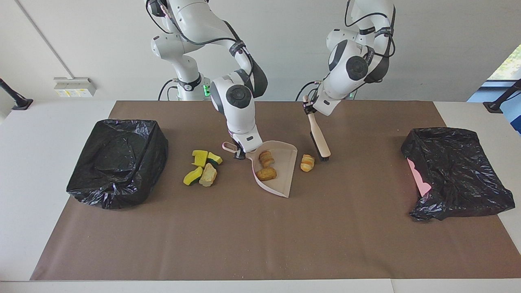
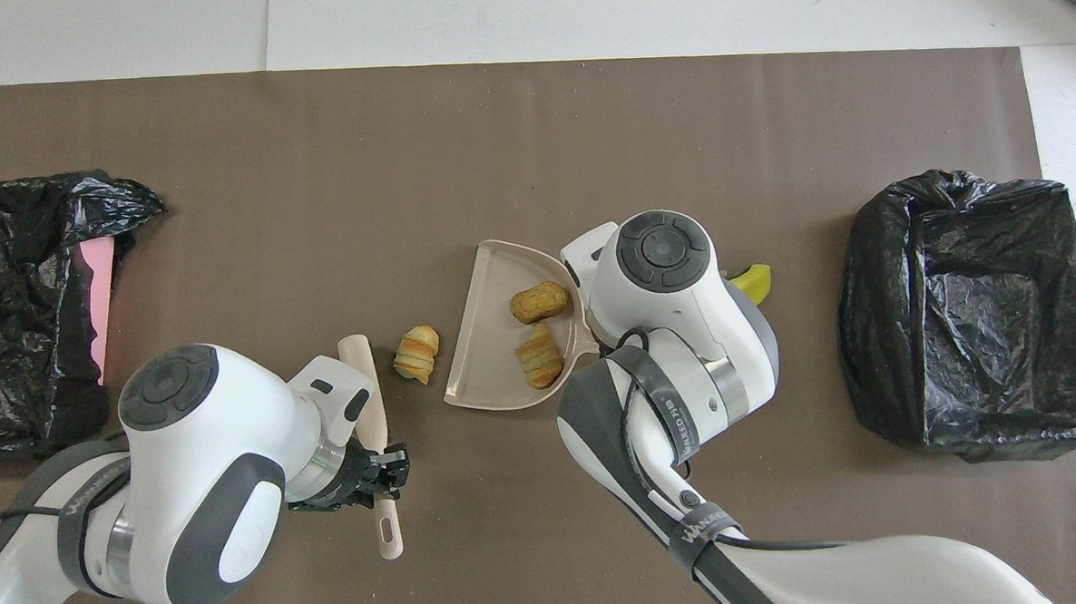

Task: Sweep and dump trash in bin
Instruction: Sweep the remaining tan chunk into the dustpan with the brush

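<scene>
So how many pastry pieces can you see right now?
3: two pastry pieces lie in the dustpan, one on the mat beside its open edge, next to the brush. None seems hidden.

Brown mat on white surface. Black bin bags, one showing pink. Pale pinkish-beige dustpan; golden-brown pastry pieces; yellow sponges, green backing; beige chunk. Brush cream handle, probably black bristles.

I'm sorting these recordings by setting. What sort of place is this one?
Most likely a robotics lab set up for a cleaning trial. Two arms stand at a white table with a brown mat on it, a bag-lined bin sits at each end, and staged trash lies beside a dustpan.
</scene>
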### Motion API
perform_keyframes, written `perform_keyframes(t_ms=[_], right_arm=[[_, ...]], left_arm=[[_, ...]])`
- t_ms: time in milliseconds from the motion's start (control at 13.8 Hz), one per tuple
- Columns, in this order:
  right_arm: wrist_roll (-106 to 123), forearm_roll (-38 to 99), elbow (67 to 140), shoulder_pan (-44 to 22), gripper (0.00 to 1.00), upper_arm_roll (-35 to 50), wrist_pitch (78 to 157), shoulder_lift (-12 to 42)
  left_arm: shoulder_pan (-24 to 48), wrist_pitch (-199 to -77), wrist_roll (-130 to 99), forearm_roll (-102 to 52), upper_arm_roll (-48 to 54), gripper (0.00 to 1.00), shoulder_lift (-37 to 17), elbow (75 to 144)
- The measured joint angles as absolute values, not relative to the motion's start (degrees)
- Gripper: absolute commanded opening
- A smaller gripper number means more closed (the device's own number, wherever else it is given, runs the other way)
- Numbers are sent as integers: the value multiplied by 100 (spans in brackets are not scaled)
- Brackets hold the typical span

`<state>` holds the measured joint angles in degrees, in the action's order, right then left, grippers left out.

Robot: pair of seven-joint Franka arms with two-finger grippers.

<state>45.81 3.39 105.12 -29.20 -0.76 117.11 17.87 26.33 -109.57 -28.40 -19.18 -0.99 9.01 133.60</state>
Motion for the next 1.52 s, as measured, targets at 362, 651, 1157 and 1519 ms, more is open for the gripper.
perform_keyframes(t_ms=[362,651,1157,1519], right_arm=[[4581,335,10513,-2923,0,-75,11711,1787],[4581,333,10518,-2925,0,-75,11711,1786],[4581,333,10519,-2922,0,-76,11711,1785],[4640,331,10498,-2714,0,-87,11579,1677]], left_arm=[[3231,-11784,-2497,-1935,57,0,348,13278],[3801,-11784,-2341,-2295,111,0,327,12942],[3863,-10904,-2272,-2424,24,0,408,12510],[3792,-10150,-3306,-2348,-28,0,899,12551]])
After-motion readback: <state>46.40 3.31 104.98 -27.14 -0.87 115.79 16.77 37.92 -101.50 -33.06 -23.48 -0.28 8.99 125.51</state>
